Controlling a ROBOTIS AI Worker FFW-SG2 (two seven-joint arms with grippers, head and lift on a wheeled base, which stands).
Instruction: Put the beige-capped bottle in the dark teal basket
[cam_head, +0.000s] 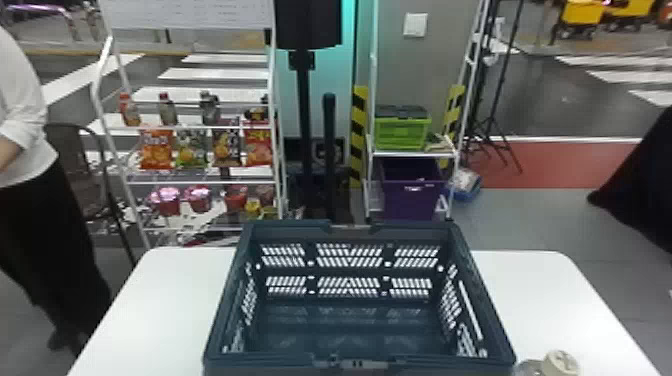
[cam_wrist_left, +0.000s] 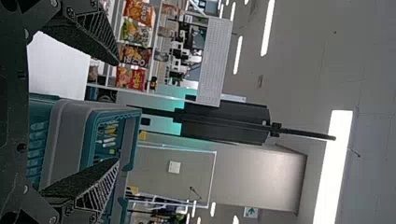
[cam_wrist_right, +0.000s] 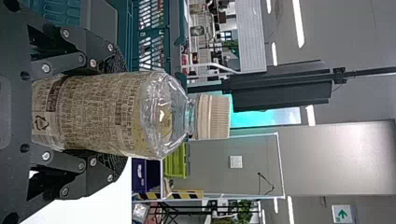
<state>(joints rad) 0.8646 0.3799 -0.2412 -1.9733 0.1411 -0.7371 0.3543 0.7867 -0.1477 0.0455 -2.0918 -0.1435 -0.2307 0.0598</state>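
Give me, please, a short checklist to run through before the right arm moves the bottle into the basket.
1. Grip: ok. The right gripper has its fingers on both sides of the bottle.
2. Beige cap on the bottle: ok.
3. Bottle upright: ok.
4. Bottle base lifted off the table: cannot tell; the base is hidden.
5. Bottle over the basket: not ok. It is beside the basket's near right corner.
6. Left gripper free of any load: ok. Its fingers stand apart with nothing held between them.
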